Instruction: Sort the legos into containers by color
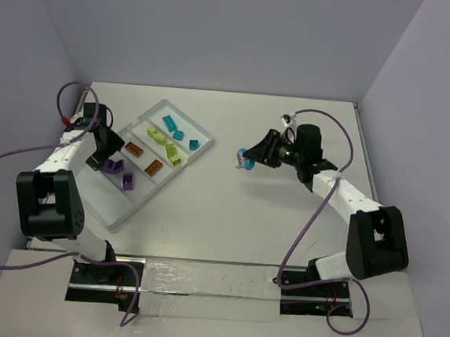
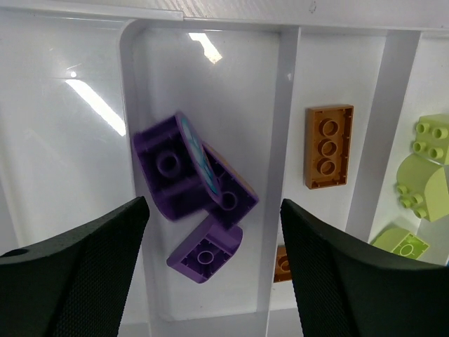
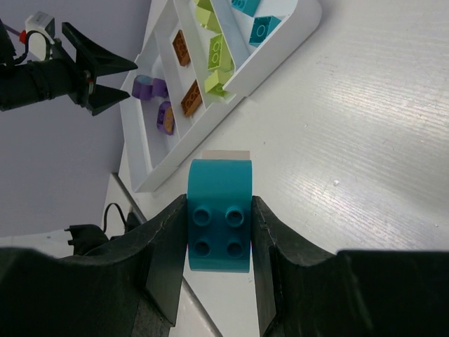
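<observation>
**One teal brick short of a sorted tray**

Middle left of the top view: left gripper [image 1: 100, 159] low over the flat white plastic tray [image 1: 118, 216] with low dividing walls, jaws spread wide and gripping nothing. Directly beneath, in one compartment, a few small purple studded bricks [image 2: 189, 175], one blurred and tilted against another.

Further up the tray, compartment by compartment: two orange-brown oblong bricks [image 1: 134, 149], then lime green bricks [image 1: 164, 143], then teal bricks [image 1: 177, 129] at the far end. Colours unmixed, as far as visible.

Middle right of the top view: right gripper [image 1: 249, 159] above the bare tabletop [image 1: 229, 216], well apart from the tray, jaws clenched on a rounded teal four-stud brick [image 3: 219, 225].

No loose bricks seen on the tabletop. Judged almost finished, with only that held brick left to carry to the teal compartment.
</observation>
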You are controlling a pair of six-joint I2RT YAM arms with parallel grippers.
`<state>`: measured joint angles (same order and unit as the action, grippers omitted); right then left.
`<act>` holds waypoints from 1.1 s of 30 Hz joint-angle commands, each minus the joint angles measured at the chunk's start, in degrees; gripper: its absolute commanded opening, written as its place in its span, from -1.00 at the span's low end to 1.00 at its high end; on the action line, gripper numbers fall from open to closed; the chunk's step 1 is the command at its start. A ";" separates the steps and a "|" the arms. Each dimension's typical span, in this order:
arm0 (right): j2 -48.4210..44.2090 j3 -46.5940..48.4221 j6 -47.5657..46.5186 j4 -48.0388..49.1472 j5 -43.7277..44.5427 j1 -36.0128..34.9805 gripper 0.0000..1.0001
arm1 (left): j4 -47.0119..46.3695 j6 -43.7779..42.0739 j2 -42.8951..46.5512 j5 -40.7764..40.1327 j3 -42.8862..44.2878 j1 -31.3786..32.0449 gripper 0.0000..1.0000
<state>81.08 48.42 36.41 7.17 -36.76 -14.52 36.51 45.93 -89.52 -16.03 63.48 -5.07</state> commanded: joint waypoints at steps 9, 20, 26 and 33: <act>-3.14 0.97 -0.90 0.30 0.73 -0.24 -0.93 | -0.15 -2.01 4.61 0.89 3.36 -0.55 0.70; -3.56 1.33 0.10 2.48 -2.06 -1.61 -0.93 | -10.53 -12.83 19.70 25.91 1.88 8.13 0.72; -3.73 -0.62 6.34 13.18 -12.28 -1.88 -0.93 | -21.00 -13.61 18.53 50.56 -2.12 17.98 0.72; -3.97 -2.28 14.70 25.98 -20.05 -2.44 -0.93 | -39.64 -6.60 18.83 65.09 -9.54 21.45 0.72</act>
<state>79.33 46.72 45.18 21.91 -50.16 -16.22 12.32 35.54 -71.18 36.05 56.60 15.51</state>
